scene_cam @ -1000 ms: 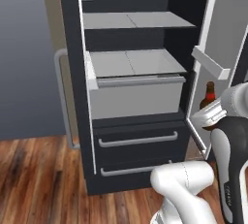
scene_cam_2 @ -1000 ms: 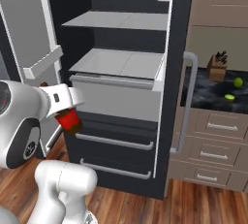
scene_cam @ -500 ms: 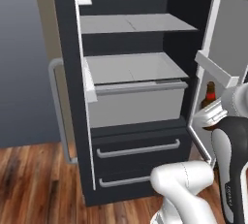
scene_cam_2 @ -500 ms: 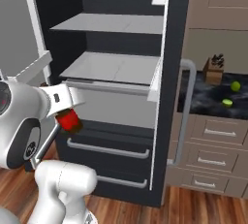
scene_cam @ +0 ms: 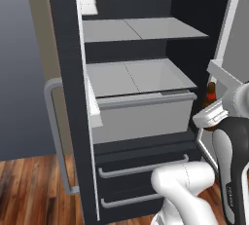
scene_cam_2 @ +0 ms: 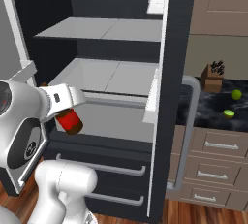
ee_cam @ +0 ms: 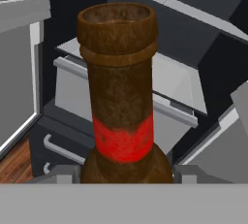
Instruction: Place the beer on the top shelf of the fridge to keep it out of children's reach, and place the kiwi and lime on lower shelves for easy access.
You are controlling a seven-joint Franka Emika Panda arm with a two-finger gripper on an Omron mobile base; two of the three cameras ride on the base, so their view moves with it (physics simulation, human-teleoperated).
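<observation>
Pincer [scene_cam_2: 62,107] is grasping the beer [scene_cam_2: 69,120] at 7 o'clock of the open fridge [scene_cam_2: 116,5], while lime [scene_cam_2: 236,94] and kiwi [scene_cam_2: 228,114] are lying on the counter [scene_cam_2: 203,109] at 3 o'clock.

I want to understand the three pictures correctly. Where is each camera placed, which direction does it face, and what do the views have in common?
Left base view: behind the arm's left, facing the open fridge; white arm lower right.
Right base view: behind the arm's right, facing the fridge and counter; arm lower left, gripper holding the beer.
Hand view: on the hand, looking along the beer toward the fridge.
All three show the beer and the shelves.
</observation>
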